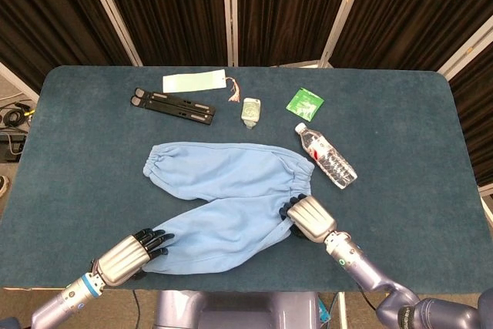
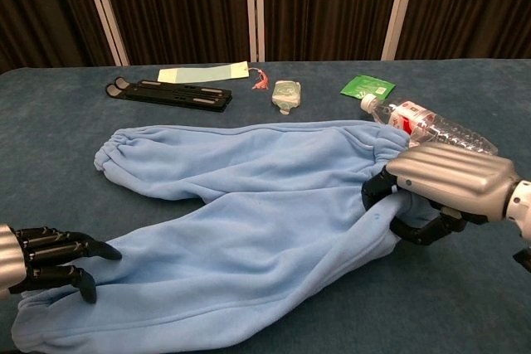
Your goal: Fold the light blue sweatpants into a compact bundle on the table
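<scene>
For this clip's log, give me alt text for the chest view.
Light blue sweatpants lie spread on a blue table; the right hand grips their waistband and the left hand touches a leg cuff. Behind lie a water bottle and a black stand.
</scene>
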`<state>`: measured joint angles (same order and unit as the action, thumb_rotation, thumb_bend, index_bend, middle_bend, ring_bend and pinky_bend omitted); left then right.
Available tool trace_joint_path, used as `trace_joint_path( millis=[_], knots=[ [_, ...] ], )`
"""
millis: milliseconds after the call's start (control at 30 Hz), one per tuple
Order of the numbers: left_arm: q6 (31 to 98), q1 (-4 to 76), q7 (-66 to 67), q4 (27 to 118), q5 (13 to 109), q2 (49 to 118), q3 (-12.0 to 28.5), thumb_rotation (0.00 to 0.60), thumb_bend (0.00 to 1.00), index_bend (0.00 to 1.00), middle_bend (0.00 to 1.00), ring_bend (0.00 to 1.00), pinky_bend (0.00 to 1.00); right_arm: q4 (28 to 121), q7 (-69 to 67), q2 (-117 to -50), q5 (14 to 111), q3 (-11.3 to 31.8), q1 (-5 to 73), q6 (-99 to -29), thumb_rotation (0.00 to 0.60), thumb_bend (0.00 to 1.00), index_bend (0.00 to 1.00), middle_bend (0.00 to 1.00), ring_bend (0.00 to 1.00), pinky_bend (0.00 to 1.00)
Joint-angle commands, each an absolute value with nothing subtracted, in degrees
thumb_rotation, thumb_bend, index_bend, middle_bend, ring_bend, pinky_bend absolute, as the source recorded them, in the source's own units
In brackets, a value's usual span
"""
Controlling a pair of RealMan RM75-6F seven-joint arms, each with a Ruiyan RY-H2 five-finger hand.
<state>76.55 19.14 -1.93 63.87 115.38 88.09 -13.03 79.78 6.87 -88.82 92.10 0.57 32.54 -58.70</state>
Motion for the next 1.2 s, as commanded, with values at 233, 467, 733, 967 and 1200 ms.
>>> trace_joint_path(
  millis=[233, 467, 733, 967, 1200],
  knots=[
    [77.81, 19.38, -3.78, 64.34, 113.87, 88.45, -13.46, 0.6, 0.52, 0.37, 0.13, 0.18, 0.29, 80.34, 5.87, -87.97, 92.49, 0.01, 32.75, -59.44, 0.6, 0.49, 0.57, 0.54, 0.43, 0.44],
    [80.85, 19.36, -7.1, 64.23, 113.08, 88.54, -13.17, 0.6, 0.56, 0.54, 0.29, 0.31, 0.39, 81.96, 4.48, -86.22, 93.03, -1.15, 33.46, -58.24, 0.6, 0.5, 0.57, 0.54, 0.43, 0.44],
    [83.99, 19.15, -10.01, 67.65, 114.06, 84.74, -15.33, 0.6, 0.56, 0.6, 0.33, 0.34, 0.4, 85.37, 0.72, -81.54, 97.29, -4.17, 33.9, -59.46, 0.6, 0.52, 0.61, 0.56, 0.43, 0.45],
    [85.45, 18.78, -10.82, 70.93, 115.57, 81.38, -17.74, 0.6, 0.56, 0.6, 0.33, 0.34, 0.4, 87.21, -1.62, -77.67, 103.8, -7.98, 34.36, -61.99, 0.6, 0.53, 0.62, 0.57, 0.44, 0.45],
    [85.78, 18.69, -12.85, 73.84, 116.8, 79.6, -19.84, 0.6, 0.56, 0.6, 0.33, 0.34, 0.4, 90.2, -2.21, -74.64, 109.06, -11.03, 34.98, -63.68, 0.6, 0.54, 0.63, 0.58, 0.45, 0.45]
  ],
)
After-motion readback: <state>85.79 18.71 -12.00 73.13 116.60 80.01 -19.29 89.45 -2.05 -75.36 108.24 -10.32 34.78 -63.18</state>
